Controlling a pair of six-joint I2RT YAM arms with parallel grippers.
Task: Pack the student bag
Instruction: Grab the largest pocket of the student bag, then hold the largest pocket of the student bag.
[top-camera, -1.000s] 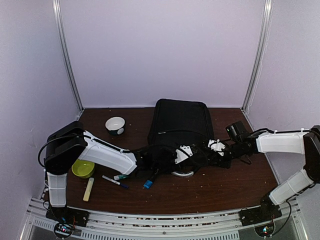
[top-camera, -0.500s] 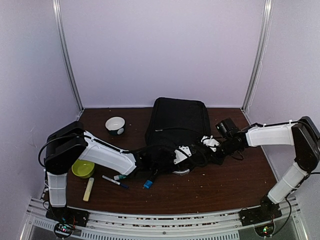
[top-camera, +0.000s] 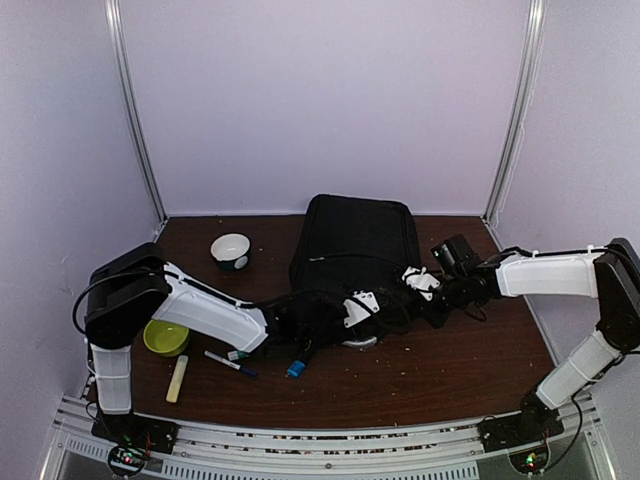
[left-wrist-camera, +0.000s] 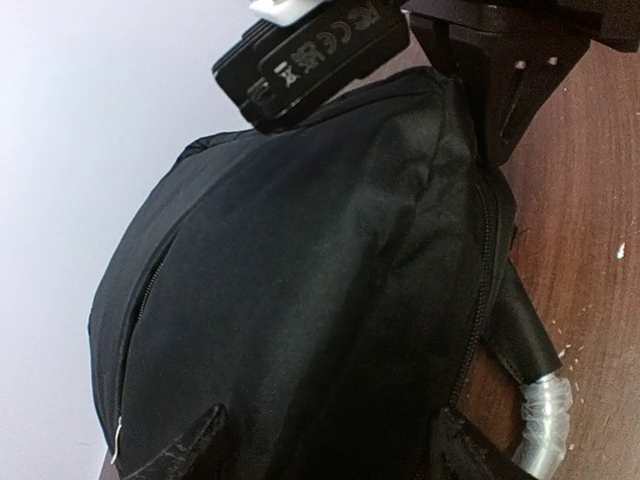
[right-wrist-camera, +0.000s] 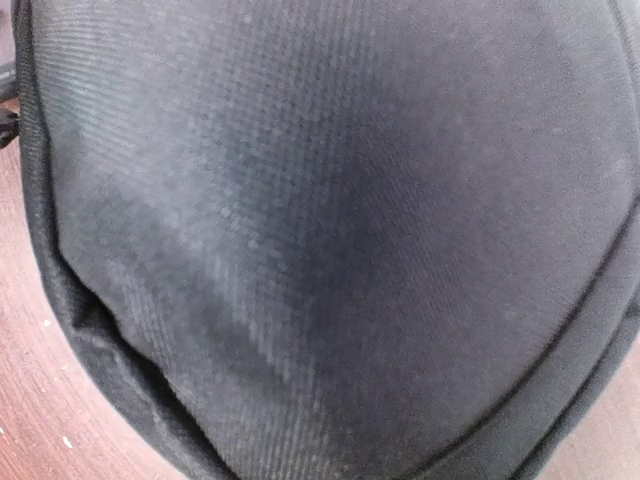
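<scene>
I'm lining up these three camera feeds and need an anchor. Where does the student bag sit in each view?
Top external: the student bag lies in the centre of the picture, on the table's far half.
Left wrist: it fills the centre and left.
Right wrist: its black fabric fills nearly the whole frame.
Shared landmark: the brown table, seen at the right edge in the left wrist view and in the lower left corner in the right wrist view.

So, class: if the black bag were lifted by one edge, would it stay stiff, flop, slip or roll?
Probably floppy: the black bag bulges and creases in the left wrist view, so it would likely sag. Its woven fabric looks matte, so probably not slippery. Lying broad on the table, it seems unlikely to roll.
</scene>
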